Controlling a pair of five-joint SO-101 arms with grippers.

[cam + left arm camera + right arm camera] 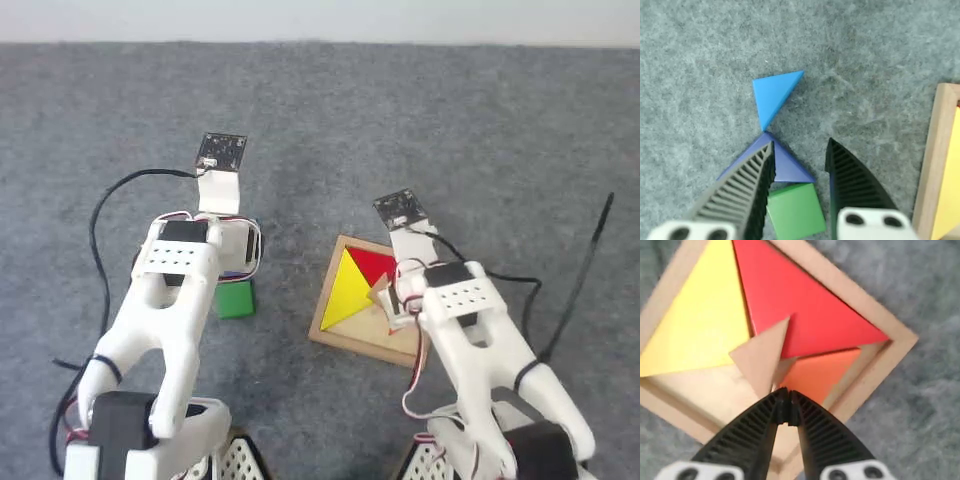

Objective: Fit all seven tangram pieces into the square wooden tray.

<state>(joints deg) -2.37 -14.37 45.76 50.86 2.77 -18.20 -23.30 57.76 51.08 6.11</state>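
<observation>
Right gripper [784, 400] clamped shut on one corner of tan triangle [761, 356], held over square wooden tray [902, 340]. In tray: yellow triangle [700, 330], red triangle [800, 305], orange piece [815, 374]. Left gripper [801, 145] half open, holding nothing, poised over dark blue triangle [787, 165] and green square [796, 210] on grey tabletop [865, 60]; light blue triangle [772, 95] just beside them

You are viewing black ribbed fingers [755, 432] on the right pincer [786, 399] and left pincer [801, 143]. At the right tips, the tan triangle [762, 352] is showing plain. Beyond it, the red triangle [800, 305], yellow triangle [695, 335] and orange piece [815, 372] are showing solid colour in the pale wood tray [900, 340]. Between the left fingers, the green square [795, 210] is showing. Past them, a dark blue triangle [787, 165] and light blue triangle [774, 92] are lying on mottled grey carpet [865, 60].
</observation>
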